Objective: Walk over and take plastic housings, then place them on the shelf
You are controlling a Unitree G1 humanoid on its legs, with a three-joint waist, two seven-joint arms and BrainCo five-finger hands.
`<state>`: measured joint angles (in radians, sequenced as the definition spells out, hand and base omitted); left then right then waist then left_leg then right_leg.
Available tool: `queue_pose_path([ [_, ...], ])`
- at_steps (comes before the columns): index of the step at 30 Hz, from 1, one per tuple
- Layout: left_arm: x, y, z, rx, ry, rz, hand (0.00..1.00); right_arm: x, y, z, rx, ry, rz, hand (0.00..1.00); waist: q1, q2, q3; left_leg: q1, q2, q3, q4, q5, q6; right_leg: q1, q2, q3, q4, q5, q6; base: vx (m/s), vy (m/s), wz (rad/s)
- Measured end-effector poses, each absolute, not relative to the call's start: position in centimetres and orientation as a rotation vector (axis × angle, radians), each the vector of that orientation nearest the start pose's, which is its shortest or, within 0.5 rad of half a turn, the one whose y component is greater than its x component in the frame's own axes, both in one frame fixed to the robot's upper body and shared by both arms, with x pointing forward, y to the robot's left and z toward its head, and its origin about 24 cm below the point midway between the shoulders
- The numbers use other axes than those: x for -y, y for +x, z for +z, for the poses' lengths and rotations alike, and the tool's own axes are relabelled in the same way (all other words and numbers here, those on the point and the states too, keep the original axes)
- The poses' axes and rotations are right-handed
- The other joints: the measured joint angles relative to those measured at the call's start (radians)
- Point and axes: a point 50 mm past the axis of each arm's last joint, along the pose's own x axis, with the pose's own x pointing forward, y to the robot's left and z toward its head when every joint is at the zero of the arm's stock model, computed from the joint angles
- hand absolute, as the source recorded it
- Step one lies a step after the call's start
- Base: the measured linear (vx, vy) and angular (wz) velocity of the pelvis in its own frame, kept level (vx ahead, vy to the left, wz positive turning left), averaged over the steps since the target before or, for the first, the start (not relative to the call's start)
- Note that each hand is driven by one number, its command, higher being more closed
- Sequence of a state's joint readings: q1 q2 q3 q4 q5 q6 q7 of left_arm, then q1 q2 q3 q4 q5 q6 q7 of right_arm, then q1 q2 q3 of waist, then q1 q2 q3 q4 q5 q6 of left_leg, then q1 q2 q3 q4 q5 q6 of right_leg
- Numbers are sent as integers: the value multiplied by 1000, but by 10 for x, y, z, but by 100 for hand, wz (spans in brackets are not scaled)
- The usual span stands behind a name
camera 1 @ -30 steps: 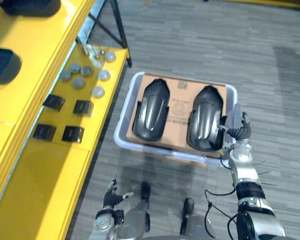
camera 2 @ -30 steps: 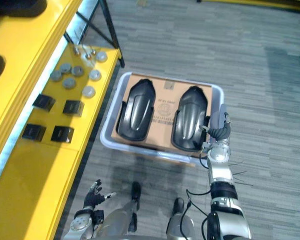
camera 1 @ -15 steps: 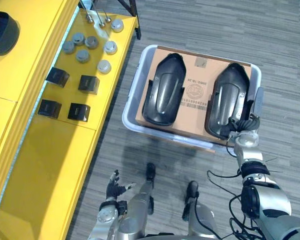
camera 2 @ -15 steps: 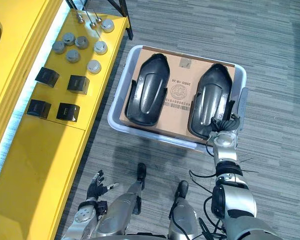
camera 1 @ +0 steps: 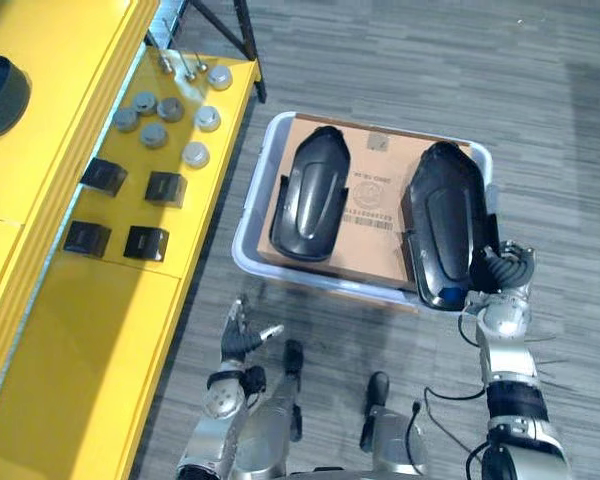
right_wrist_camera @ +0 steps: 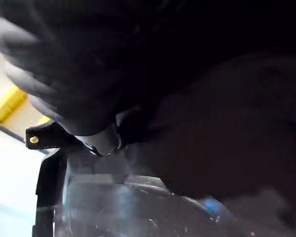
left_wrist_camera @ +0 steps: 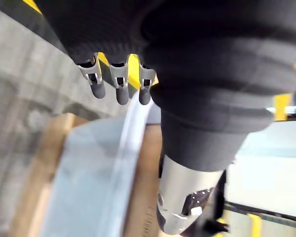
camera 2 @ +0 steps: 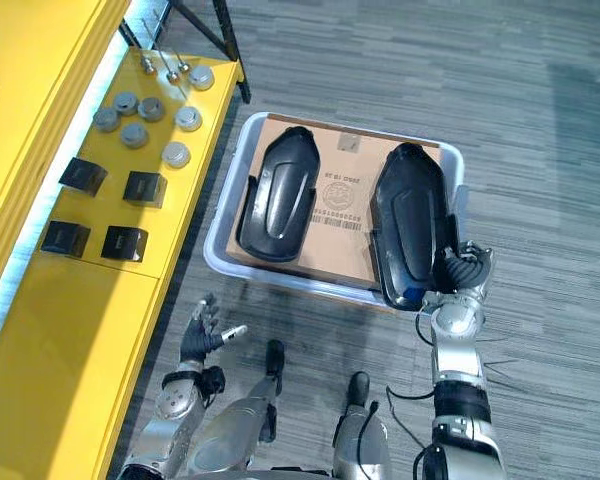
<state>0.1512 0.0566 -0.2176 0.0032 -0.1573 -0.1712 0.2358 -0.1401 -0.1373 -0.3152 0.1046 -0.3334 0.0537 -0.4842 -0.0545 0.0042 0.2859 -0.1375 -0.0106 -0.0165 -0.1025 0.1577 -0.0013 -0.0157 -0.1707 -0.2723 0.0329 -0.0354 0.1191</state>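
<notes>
I am working the pick-up: my right hand point(camera 1: 502, 272) seems to be curling round the near end of the right housing point(camera 1: 445, 220), lying just ahead in the grey bin point(camera 1: 246, 228). My left hand point(camera 1: 242, 335) is hanging open. Next I am lifting clear, then turning toward the yellow shelf point(camera 1: 90, 340).

I can read no text. The cardboard point(camera 1: 380, 250) between the housings point(camera 1: 313, 205) bears a round stamp point(camera 1: 366, 184), a strip of print point(camera 1: 372, 220) and a small label point(camera 1: 378, 143). All are too small to read.
</notes>
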Motion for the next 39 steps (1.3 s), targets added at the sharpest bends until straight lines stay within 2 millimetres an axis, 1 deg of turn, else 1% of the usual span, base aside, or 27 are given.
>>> queue_pose_path([
  [1, -125, 219, 28, 18, -142, 73, 0, 263, 257, 73, 75, -441, -788, 100, -3, 0, -7, 3, 0, 1, 2, 2, 3, 3, 0, 1, 0, 0, 0, 0, 0, 0],
  [2, -119, 220, 41, 74, -164, 55, 0, 257, 257, 81, 116, -456, -786, 100, -11, 1, -17, 14, 0, 1, 5, 3, 4, 14, 0, 0, 0, 0, 0, 0, 0, 0],
  [3, -110, 222, 52, 116, -188, 33, 0, 250, 257, 87, 153, -473, -773, 100, -13, 1, -41, 14, 2, 5, 5, 3, 3, 13, 1, 3, 0, 0, 0, -5, -4, -4],
  [4, -106, 223, 56, 132, -198, 22, 0, 245, 257, 90, 170, -475, -764, 100, -15, 1, -51, 15, 3, 7, 5, 3, 3, 13, 2, 5, 0, 0, 0, -11, -6, -10],
  [6, -89, 227, 72, 188, -229, -29, 0, 223, 259, 102, 246, -468, -717, 100, -14, 1, -60, 41, 6, 21, 4, 2, 3, 30, 4, 17, 1, 0, 0, -18, -8, -13],
  [7, -85, 229, 75, 197, -236, -37, 0, 217, 259, 104, 263, -457, -700, 100, -14, 1, -66, 43, 8, 22, 3, 2, 3, 30, 5, 22, 3, 0, -1, -52, -7, -15],
  [8, -77, 231, 80, 212, -248, -47, 0, 204, 261, 108, 289, -435, -660, 100, -14, 2, -78, 45, 11, 25, -1, 2, 3, 30, 8, 28, 3, 1, -1, -48, -7, -11],
  [9, -74, 232, 83, 221, -254, -54, 0, 197, 261, 110, 301, -421, -641, 100, -15, 1, -81, 48, 12, 25, -1, 2, 3, 31, 9, 29, 4, 1, -2, -64, -10, -12],
  [10, -65, 234, 89, 238, -257, -71, 0, 180, 261, 113, 329, -389, -590, 100, -16, 1, -95, 49, 15, 28, -1, 2, 3, 30, 12, 33, 5, 2, -3, -47, -7, -8],
  [12, -58, 235, 91, 240, -261, -88, 0, 164, 260, 115, 348, -365, -540, 100, -16, 1, -106, 57, 16, 35, -1, 2, 3, 32, 12, 36, 5, 2, -4, -36, -1, -10],
  [13, -51, 235, 93, 236, -256, -96, 0, 147, 260, 116, 362, -340, -478, 100, -15, 0, -115, 66, 16, 43, -1, 2, 2, 36, 11, 42, 5, 3, -4, -25, 4, -9],
  [14, -48, 236, 92, 228, -249, -102, 0, 141, 259, 116, 364, -327, -461, 100, -15, 1, -121, 66, 16, 44, -1, 2, 2, 40, 11, 43, 5, 3, -4, -18, 6, -5],
  [15, -41, 239, 89, 213, -223, -110, 0, 131, 255, 116, 372, -314, -422, 100, -15, 1, -128, 69, 16, 44, -1, 2, 2, 44, 11, 43, 5, 3, -4, 0, 0, 0],
  [20, -44, 244, 79, 165, -184, -30, 0, 115, 250, 111, 360, -277, -359, 100, -14, -3, -161, 74, 17, 46, -1, 2, 2, 45, 12, 48, 0, 5, -6, -1, 0, -1],
  [21, -41, 246, 75, 142, -169, -36, 100, 106, 247, 109, 354, -256, -309, 100, -14, -4, -171, 75, 17, 46, -1, 2, 2, 45, 12, 51, 0, 5, -6, 2, -4, -6],
  [22, -43, 247, 72, 126, -168, -19, 100, 102, 245, 108, 358, -230, -291, 100, -15, -4, -174, 76, 17, 47, -1, 2, 2, 45, 12, 51, 0, 5, -6, 10, -10, -6],
  [23, -45, 247, 67, 104, -146, -10, 100, 97, 241, 114, 394, -202, -265, 100, -17, -4, -182, 76, 17, 47, -1, 2, 2, 45, 12, 53, 0, 5, -6, 7, -11, -3],
  [29, -46, 246, 64, 91, -148, -26, 100, 97, 239, 113, 404, -194, -231, 100, -16, -13, -214, 78, 18, 47, -1, 2, 2, 45, 13, 55, 0, 4, -10, 0, 0, 0],
  [30, -45, 245, 63, 85, -153, -34, 100, 99, 238, 112, 401, -195, -229, 0, -16, -13, -222, 78, 17, 47, -1, 1, 1, 45, 12, 55, 0, 3, -13, 0, 0, 0],
  [33, -44, 244, 62, 72, -170, -46, 100, 102, 236, 107, 382, -175, -216, 0, -16, -15, -237, 78, 17, 47, -1, 1, 0, 45, 12, 56, 0, 3, -13, 0, 0, 0],
  [35, -44, 243, 61, 69, -168, -52, 100, 102, 234, 104, 374, -151, -172, 0, -17, -16, -247, 78, 18, 47, -1, 0, 0, 44, 13, 57, -1, 3, -13, -3, -6, -2],
  [39, -52, 246, 60, 69, -148, -33, 100, 97, 232, 102, 373, -129, -45, 0, -17, -16, -259, 80, 23, 48, -1, 0, -1, 45, 18, 59, -1, 4, -16, -2, -7, -2],
])
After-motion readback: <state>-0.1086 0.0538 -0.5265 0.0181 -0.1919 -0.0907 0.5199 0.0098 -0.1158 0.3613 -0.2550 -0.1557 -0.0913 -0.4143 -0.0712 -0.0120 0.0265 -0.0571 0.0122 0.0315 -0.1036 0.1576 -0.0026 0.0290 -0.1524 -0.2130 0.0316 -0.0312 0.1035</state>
